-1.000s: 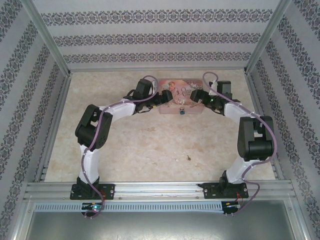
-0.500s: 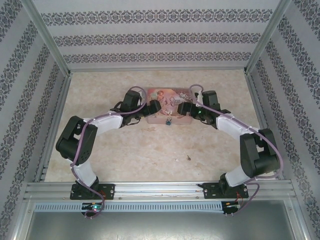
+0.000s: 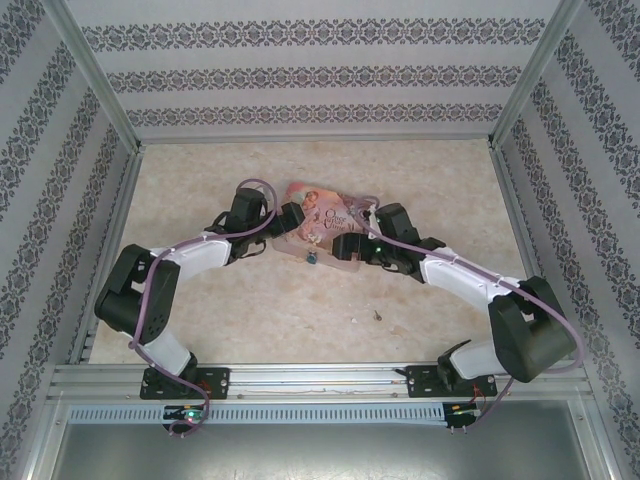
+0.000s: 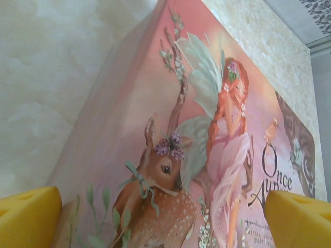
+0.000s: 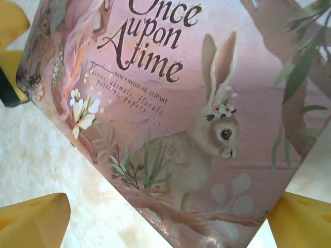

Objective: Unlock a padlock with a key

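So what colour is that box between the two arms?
Pink, with a painted fairy and deer; the box shows best in the left wrist view.

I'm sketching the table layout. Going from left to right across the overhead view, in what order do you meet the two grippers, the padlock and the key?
left gripper → padlock → right gripper → key. The pink tin stretches between both grippers, so it is left out of the order.
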Motion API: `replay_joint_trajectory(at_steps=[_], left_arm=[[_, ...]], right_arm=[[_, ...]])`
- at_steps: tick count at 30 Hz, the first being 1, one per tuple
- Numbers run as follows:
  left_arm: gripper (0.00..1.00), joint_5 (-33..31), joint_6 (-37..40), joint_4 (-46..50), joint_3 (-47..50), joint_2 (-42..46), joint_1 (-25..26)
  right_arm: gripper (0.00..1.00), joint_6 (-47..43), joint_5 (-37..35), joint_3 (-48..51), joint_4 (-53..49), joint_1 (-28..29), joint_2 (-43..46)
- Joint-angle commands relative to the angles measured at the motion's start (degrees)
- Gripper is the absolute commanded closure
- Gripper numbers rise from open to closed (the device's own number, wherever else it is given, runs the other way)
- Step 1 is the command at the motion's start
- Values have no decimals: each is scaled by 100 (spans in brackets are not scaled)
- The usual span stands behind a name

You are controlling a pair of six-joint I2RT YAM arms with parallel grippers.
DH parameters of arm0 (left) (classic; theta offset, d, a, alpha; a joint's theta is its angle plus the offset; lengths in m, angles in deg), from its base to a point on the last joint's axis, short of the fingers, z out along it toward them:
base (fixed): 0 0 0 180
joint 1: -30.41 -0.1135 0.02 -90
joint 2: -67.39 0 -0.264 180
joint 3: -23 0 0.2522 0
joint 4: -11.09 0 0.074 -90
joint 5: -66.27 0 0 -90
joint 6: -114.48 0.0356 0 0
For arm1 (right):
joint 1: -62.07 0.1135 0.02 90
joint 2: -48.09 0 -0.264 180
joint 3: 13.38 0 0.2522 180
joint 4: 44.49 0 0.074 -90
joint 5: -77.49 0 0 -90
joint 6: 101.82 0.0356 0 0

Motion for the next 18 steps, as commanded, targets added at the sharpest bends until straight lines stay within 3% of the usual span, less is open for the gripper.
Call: replay_joint_trajectory(at_steps=[1,9,18], left_arm=[[1,821,-94,16,90,285,190],[1,409,3,443,436,924,-10],[1,62,318,1225,650,1985,-529]], right_arm=[[5,229,714,42,394,492,80],[2,212,-39,110,69,694,387],[2,-337,-1290,-281,-1614,619,1203]])
